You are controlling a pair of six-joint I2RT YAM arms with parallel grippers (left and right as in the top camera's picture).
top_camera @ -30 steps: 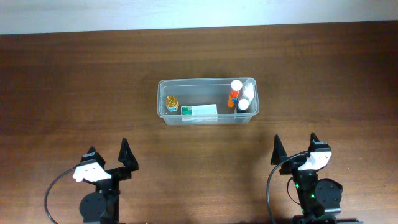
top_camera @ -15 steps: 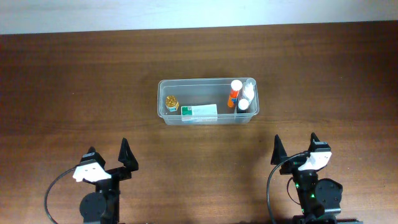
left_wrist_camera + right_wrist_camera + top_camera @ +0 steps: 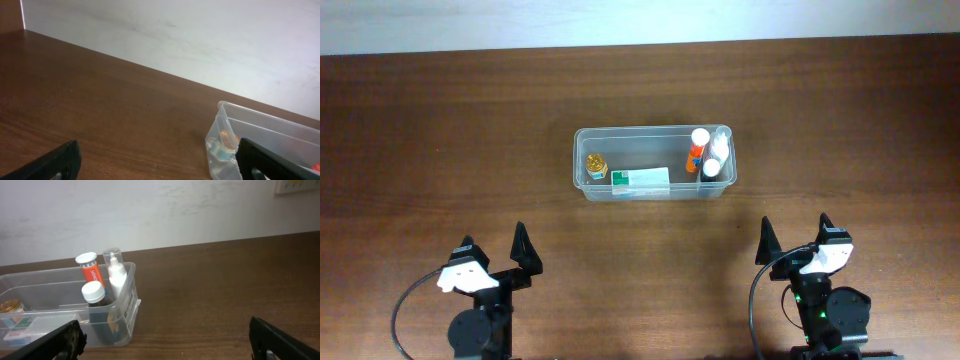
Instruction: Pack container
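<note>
**Left arm**, near edge of the bench, toward its left corner:
- Housing is matt black with a round joint body.
- A white moulded cap sits on top.
- Left gripper has two black triangular fingers tapering to points.
- One black cable loops from the housing's outer side.

**Right arm**, near edge, toward the right corner:
- Same black build, with a white top cover.
- Small green indicator lights glow on the housing.
- A black lead loops alongside.
- Right gripper has fingers of the same shape and colour.

**Wrist views:** finger surfaces are plain black, with a slightly rough edge. Screws and markings are too small to tell.
</note>
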